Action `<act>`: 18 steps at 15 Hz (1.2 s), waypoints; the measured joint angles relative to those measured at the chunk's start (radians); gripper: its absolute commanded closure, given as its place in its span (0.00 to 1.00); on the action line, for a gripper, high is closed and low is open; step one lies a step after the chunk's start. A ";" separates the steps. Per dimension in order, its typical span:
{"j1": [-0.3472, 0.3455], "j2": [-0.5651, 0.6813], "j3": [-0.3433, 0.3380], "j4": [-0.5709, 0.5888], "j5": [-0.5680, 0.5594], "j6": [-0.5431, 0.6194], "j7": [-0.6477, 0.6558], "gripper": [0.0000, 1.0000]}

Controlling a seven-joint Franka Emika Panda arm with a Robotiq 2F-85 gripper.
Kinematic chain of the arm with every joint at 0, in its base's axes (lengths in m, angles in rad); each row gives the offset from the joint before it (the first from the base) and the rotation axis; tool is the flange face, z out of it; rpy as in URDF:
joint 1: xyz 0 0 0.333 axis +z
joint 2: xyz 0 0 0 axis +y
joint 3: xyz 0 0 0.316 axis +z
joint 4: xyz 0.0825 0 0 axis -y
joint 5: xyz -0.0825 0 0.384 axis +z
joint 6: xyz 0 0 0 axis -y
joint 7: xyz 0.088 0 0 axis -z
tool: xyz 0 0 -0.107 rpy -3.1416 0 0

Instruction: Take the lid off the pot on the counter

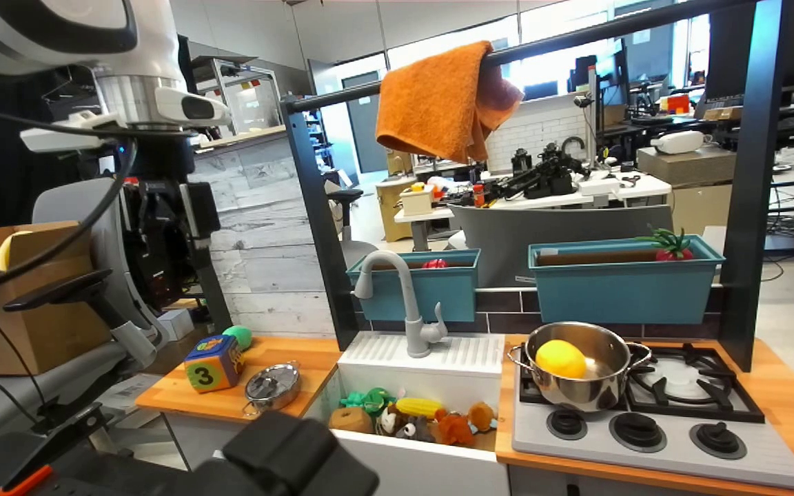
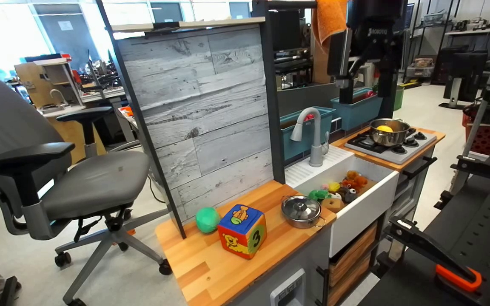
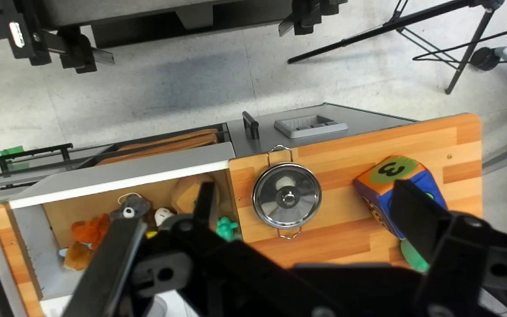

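High over the counter [image 3: 341, 165]: gripper [image 3: 305, 198], well apart from the wood, aimed down at 6 o'clock in both exterior views.
Arm [image 1: 156, 45]: white, reaching in from 10 o'clock in an exterior view; wrist hangs straight down.
Fingers [image 3: 205, 202]: released, spread wide; tips at 9 and 3 o'clock about the lid [image 3: 287, 197] in the wrist view.
Lid: round, grey metal, seated on the pot [image 2: 301, 223]. Hub for the wrist-view bearings below.
Pot: low, grey, at the counter's end just beside the sink [image 2: 364, 208].
Cube [image 3: 383, 176]: many-coloured, numeral 3 showing, 3 o'clock, near the pot but apart; a fingertip hides part of it.
Ball [image 3: 412, 255]: green, 4 o'clock, by the cube; touching or not, cannot tell.
Panel [image 2: 202, 110]: grey boards, upright along the counter's back edge, 11 o'clock of the cube in an exterior view.
Sink: white, between 8 and 9; toys [image 3: 93, 231] inside, gripper's black linkage covering part of the view.
Faucet [image 1: 407, 296]: grey, 12 o'clock of the sink in an exterior view.
Stove [image 1: 677, 441]: past the sink, also between 8 and 9; larger steel pot [image 1: 579, 396] on it, yellow rounded object [image 1: 560, 359] within.
Planters [image 1: 621, 293]: teal, behind sink and stove.
Towel [image 1: 431, 103]: orange, draped over the black rail [image 1: 597, 33].
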State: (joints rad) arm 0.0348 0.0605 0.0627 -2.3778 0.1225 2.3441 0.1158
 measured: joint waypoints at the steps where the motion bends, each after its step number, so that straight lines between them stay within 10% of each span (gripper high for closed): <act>1: 0.006 0.036 0.001 0.020 -0.001 0.006 0.002 0.00; 18: 0.064 0.491 -0.030 0.307 -0.146 0.177 0.035 0.00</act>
State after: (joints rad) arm 0.0988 0.5511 0.0330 -2.0704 -0.0236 2.5214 0.1506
